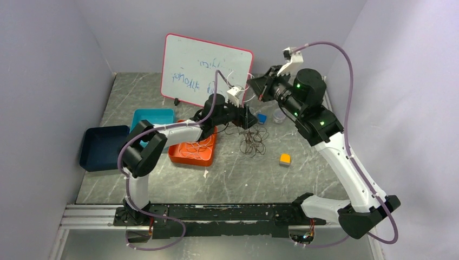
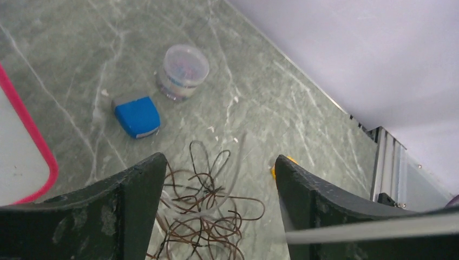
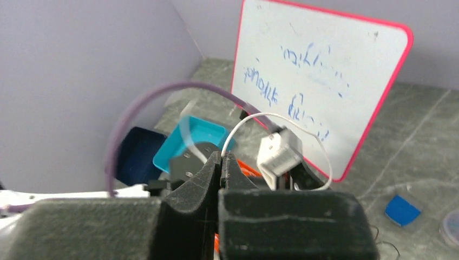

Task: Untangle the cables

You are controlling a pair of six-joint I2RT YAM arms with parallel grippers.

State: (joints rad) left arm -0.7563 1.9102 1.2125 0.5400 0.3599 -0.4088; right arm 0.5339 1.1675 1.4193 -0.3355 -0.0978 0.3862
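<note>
A tangle of thin brown and dark cables (image 1: 253, 142) lies on the grey table just right of the orange tray. In the left wrist view the tangle (image 2: 208, 211) sits below and between my open fingers, with a pale cable rising out of it. My left gripper (image 2: 219, 162) is open and hovers above the tangle; it also shows in the top view (image 1: 246, 116). My right gripper (image 3: 222, 156) is shut on a thin white cable (image 3: 270, 115) that arcs up and to the right. It is raised near the whiteboard in the top view (image 1: 254, 86).
A red-framed whiteboard (image 1: 205, 70) stands at the back. An orange tray (image 1: 204, 157) holding cables, a teal tray (image 1: 153, 117) and a dark blue bin (image 1: 103, 147) lie on the left. A blue eraser (image 2: 137, 116), a clear cup (image 2: 182, 71) and an orange cube (image 1: 284, 159) lie near the tangle.
</note>
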